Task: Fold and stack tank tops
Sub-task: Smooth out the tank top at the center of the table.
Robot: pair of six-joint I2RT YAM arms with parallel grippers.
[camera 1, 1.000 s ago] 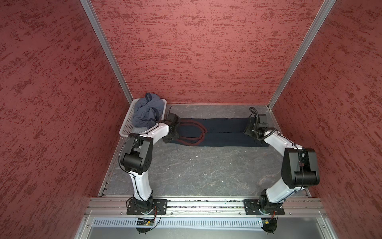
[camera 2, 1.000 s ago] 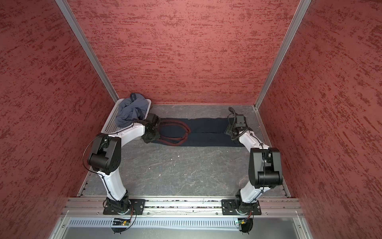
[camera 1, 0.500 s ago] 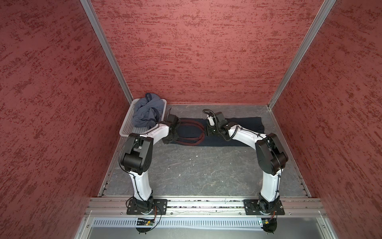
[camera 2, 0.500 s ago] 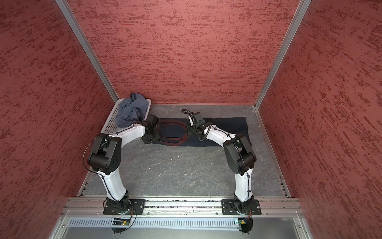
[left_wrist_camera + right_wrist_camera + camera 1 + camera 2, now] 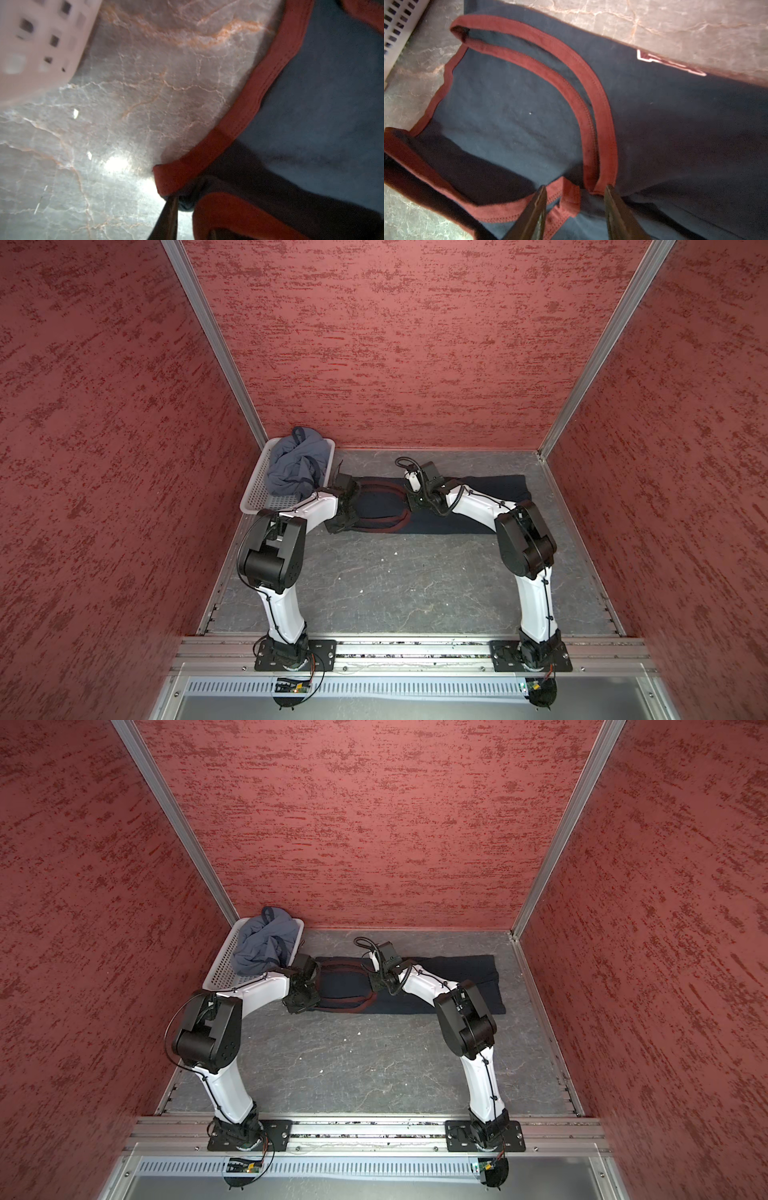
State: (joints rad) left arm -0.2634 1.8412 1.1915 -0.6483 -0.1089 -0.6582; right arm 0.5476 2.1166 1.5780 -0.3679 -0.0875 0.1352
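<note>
Right pincer (image 5: 576, 187) has crossed onto the navy tank top (image 5: 675, 135), open astride armhole trim (image 5: 605, 124); left pincer (image 5: 187, 207) nips a strap (image 5: 207, 145); next: close, then fold

Rough red-brown mottled wall panels (image 5: 395, 344) enclose three sides, joined by slim aluminium corner posts (image 5: 214, 344). A grey stone-look floor (image 5: 395, 580) with pale veins lies under the left gripper (image 5: 192, 216); just beside its fingertips (image 5: 171, 212) a bright glare patch (image 5: 116, 164) shines on that floor.
</note>
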